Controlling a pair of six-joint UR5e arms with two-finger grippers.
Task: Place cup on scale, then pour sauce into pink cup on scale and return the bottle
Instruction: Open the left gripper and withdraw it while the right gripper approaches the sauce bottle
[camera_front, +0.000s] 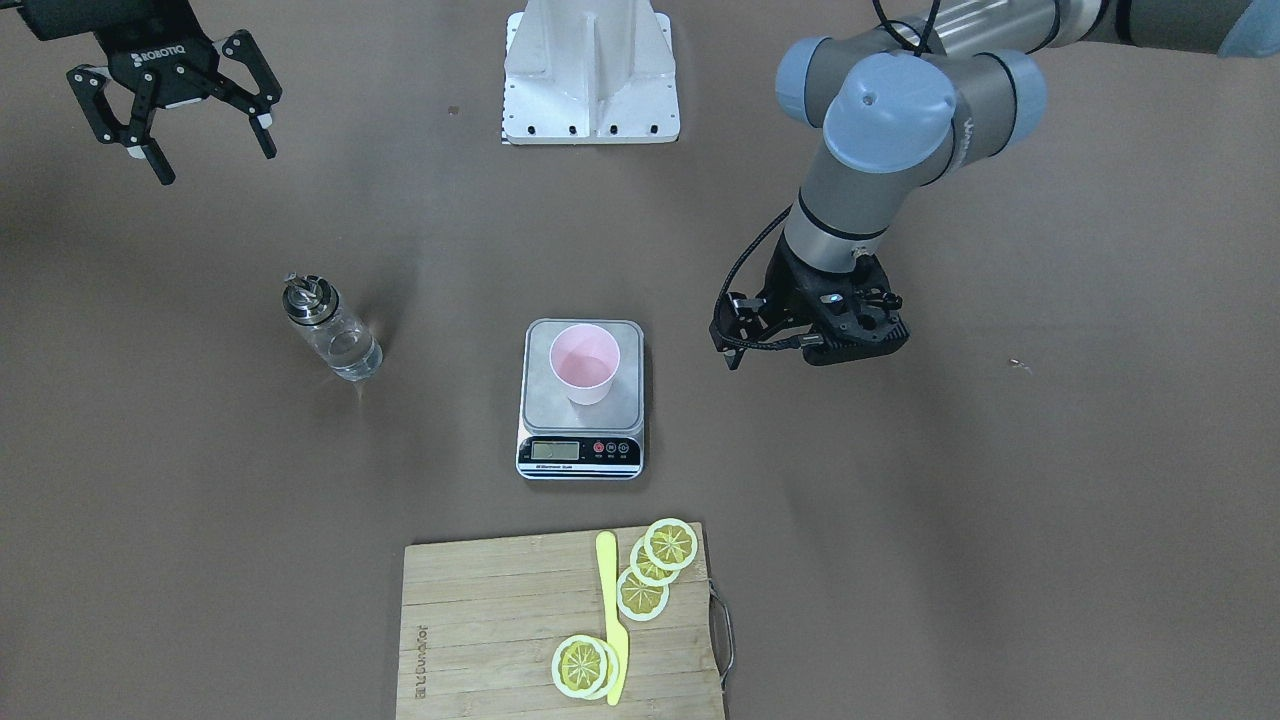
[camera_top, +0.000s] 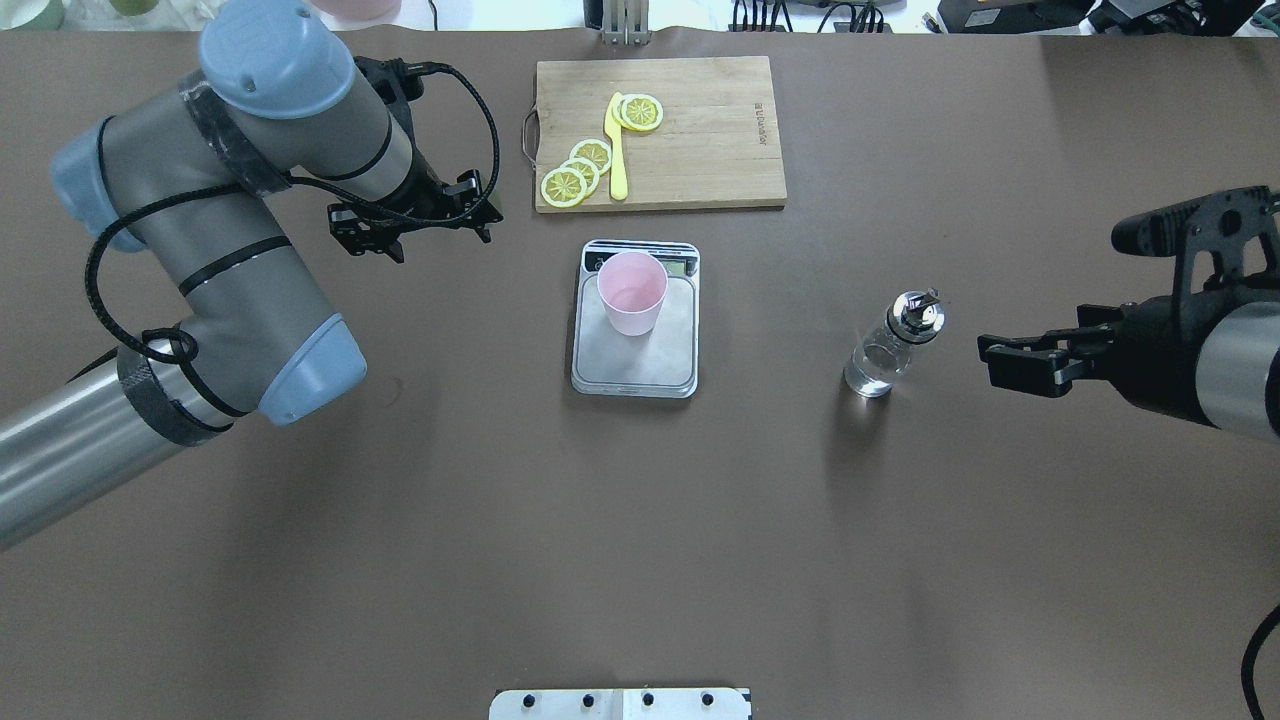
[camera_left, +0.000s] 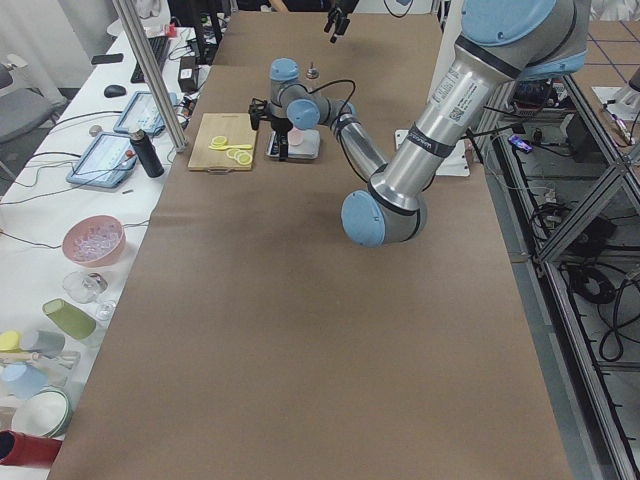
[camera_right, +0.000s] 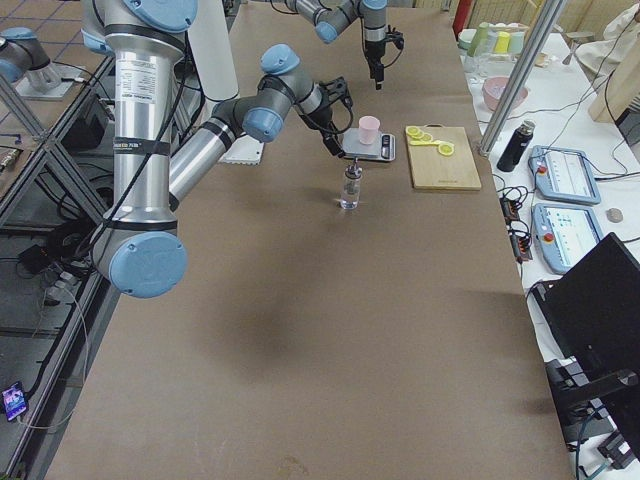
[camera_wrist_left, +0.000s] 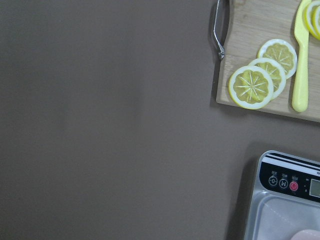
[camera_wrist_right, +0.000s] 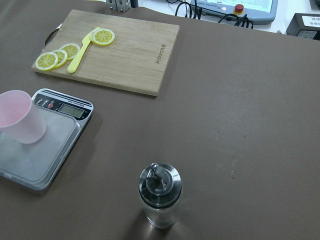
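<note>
The pale pink cup (camera_front: 585, 362) stands upright on the steel platform of the scale (camera_front: 580, 452), toward its back; it also shows in the overhead view (camera_top: 632, 292). The clear glass bottle (camera_front: 332, 330) with a metal spout cap stands on the table to the robot's right of the scale, with clear sauce (camera_front: 350, 352) low inside. My right gripper (camera_front: 215, 160) is open and empty, raised and well back from the bottle (camera_top: 892, 345). My left gripper (camera_front: 810, 345) points down over bare table beside the scale, looks open and holds nothing.
A wooden cutting board (camera_front: 480, 620) with lemon slices (camera_front: 642, 592) and a yellow knife (camera_front: 612, 620) lies beyond the scale on the far side from the robot. The white robot base plate (camera_front: 590, 90) sits at the near edge.
</note>
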